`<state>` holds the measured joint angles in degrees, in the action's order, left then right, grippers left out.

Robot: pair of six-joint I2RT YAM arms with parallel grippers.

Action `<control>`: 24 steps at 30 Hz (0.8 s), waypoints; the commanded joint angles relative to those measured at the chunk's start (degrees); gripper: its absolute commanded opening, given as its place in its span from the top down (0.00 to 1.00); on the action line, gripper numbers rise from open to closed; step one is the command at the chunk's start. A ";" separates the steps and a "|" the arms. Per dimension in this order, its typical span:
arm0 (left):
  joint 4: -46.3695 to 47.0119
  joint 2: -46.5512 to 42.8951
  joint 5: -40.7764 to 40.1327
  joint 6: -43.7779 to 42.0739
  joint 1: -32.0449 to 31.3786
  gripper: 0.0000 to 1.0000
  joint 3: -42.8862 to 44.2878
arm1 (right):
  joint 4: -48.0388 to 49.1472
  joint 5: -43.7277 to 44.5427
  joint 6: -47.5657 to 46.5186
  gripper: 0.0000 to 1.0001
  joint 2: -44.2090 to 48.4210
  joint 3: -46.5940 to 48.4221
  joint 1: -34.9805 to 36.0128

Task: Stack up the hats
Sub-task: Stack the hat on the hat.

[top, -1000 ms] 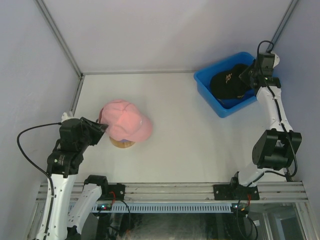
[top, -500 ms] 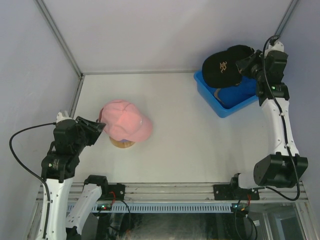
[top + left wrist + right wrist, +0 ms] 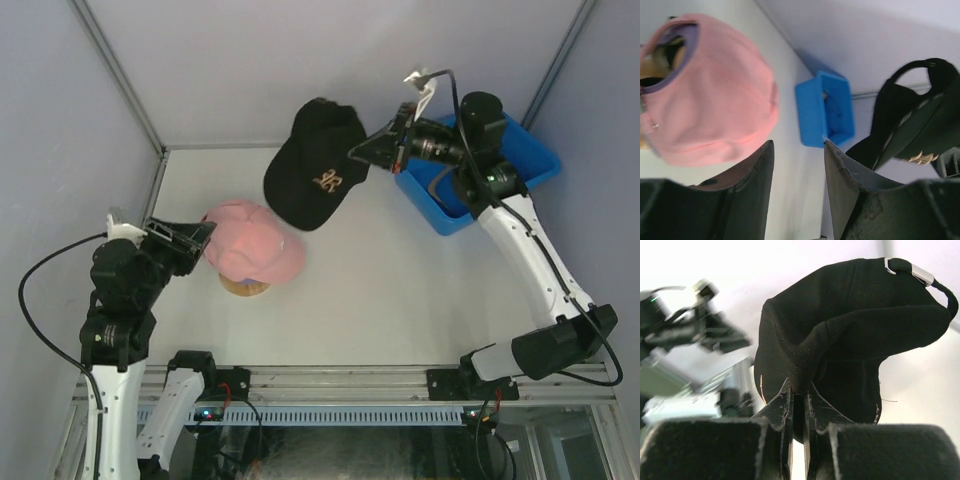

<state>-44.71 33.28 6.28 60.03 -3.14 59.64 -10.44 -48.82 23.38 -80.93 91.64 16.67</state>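
The black hat (image 3: 315, 180) has swung out of the blue bin (image 3: 447, 220) and now dangles over the table near the pink hat (image 3: 252, 245), right gripper (image 3: 357, 155) clamped on its fabric. The left gripper (image 3: 203, 236) has spread wider, empty, just beside the pink one. Two hats, one bin, one wooden stand (image 3: 245, 288).

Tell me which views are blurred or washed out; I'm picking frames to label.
Top external: sharp, evenly lit, no glare. Left wrist: pink cap slightly soft, left gripper blurred up close. Right wrist: background blown out white, black cap dark against it yet its weave crisp, left arm behind it blurred.
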 commanded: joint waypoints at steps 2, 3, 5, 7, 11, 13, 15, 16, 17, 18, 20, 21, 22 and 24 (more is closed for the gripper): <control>17.85 -0.64 13.65 6.64 1.62 0.49 -3.59 | 4.67 -12.21 -0.70 1.00 1.33 4.05 7.39; 21.43 -0.85 15.47 8.50 1.66 0.49 -4.55 | 4.61 -12.74 -0.59 1.00 1.31 4.35 8.70; 28.93 -1.58 18.49 13.37 1.79 0.47 -7.13 | 4.11 -13.46 -0.61 1.00 1.36 4.79 10.83; 36.03 -2.05 21.12 17.45 1.86 0.45 -9.62 | 3.98 -13.96 -0.43 1.00 1.44 5.00 12.53; 45.53 -2.08 25.60 22.06 1.92 0.45 -11.69 | 3.20 -13.23 -0.90 1.00 1.40 5.58 15.82; 50.85 -2.35 27.23 24.67 1.93 0.44 -12.69 | 2.01 -12.66 -1.86 1.00 1.03 6.37 17.29; 55.48 -2.94 28.22 27.64 1.92 0.44 -14.44 | 0.86 -12.04 -2.67 1.00 0.52 7.21 18.39; 58.25 -3.34 28.49 29.38 1.93 0.45 -15.82 | 0.46 -11.88 -2.79 1.00 0.40 7.59 18.82; 61.34 -3.69 28.77 31.28 1.91 0.45 -17.05 | 0.07 -11.75 -2.99 1.00 0.23 7.91 19.15; 64.18 -4.14 28.99 33.18 1.91 0.45 -18.15 | -0.35 -11.48 -3.37 1.00 0.08 8.08 19.54; 68.12 -4.71 29.16 35.90 1.91 0.45 -19.79 | -0.92 -10.96 -3.91 1.00 0.07 8.12 19.79; 69.47 -5.00 29.37 36.61 1.91 0.45 -20.24 | -0.98 -10.92 -3.90 1.00 0.02 8.08 19.87; 70.36 -5.17 29.65 37.05 1.95 0.45 -20.46 | -0.94 -10.83 -4.01 1.00 -0.02 8.12 19.94; 71.58 -5.73 29.93 37.69 1.92 0.45 -20.87 | -1.14 -10.62 -4.27 1.00 -0.02 8.12 19.98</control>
<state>16.45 28.80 33.78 92.64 -1.63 39.70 -12.16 -60.58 21.21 -81.10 97.34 36.23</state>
